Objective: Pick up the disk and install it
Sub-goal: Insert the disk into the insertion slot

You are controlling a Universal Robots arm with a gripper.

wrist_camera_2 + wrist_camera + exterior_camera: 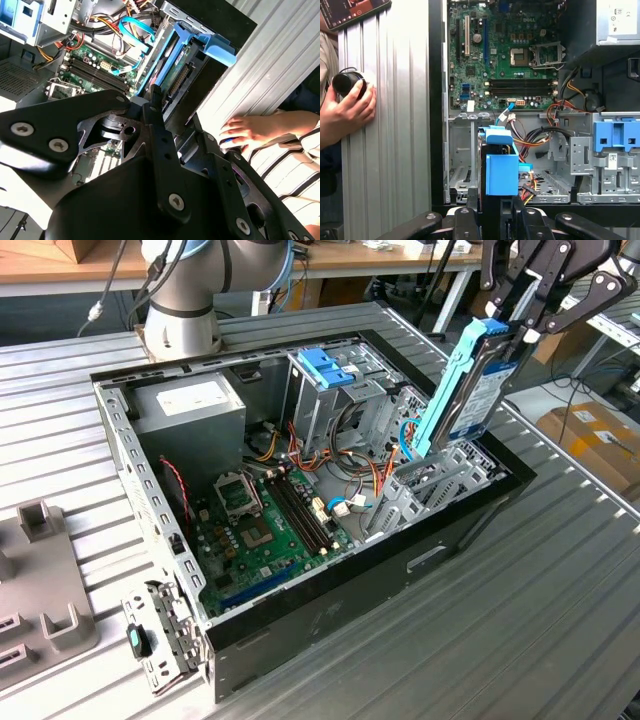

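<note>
The disk [470, 390] stands on edge, tilted, with its lower end inside the open computer case [330, 585], over the metal drive bay [425, 490] at the exterior view's right. Light blue side rails run along its edges, and a white and blue label shows on its face. My gripper [515, 335] is shut on its upper end, black fingers on both flat sides. In both wrist views the disk [175, 60] [501, 170] points down from the gripper [495, 222] into the empty bay [462, 165] beside the case's wall.
A grey power supply [190, 405], a drive cage with a blue latch [328, 365], the motherboard [260, 520] and loose cables [350, 505] fill the case. A person's hand [347, 102] rests on a black knob on the ribbed table. Grey fixtures [45, 575] lie at the exterior view's left.
</note>
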